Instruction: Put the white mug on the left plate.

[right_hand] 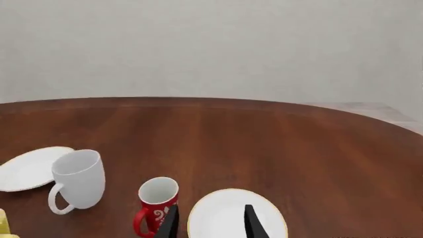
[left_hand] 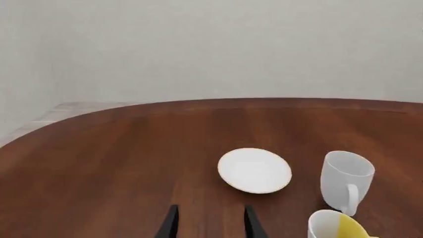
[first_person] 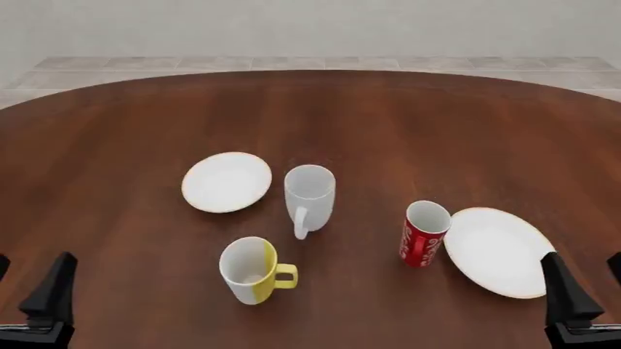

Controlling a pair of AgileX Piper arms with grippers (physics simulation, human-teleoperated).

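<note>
Both end effectors sit at the near edge of the surface (first_person: 388,116), your left end effector (first_person: 29,291) at the near left corner and your right end effector (first_person: 582,287) at the near right, each with its fingers spread and nothing between them. Your target, the white mug (first_person: 310,196), stands upright near the middle of the surface, mouth up, its handle turned toward you. Just to its left, close but not touching, lies the left plate (first_person: 226,182), bare. Nearer to you, slightly left of the white mug, stands the white-and-yellow mug (first_person: 250,270) with its yellow handle pointing right. Off to the right stands the red mug (first_person: 424,233), and right beside it lies the larger plate (first_person: 499,251), whose near edge reaches close to your right end effector.
</note>
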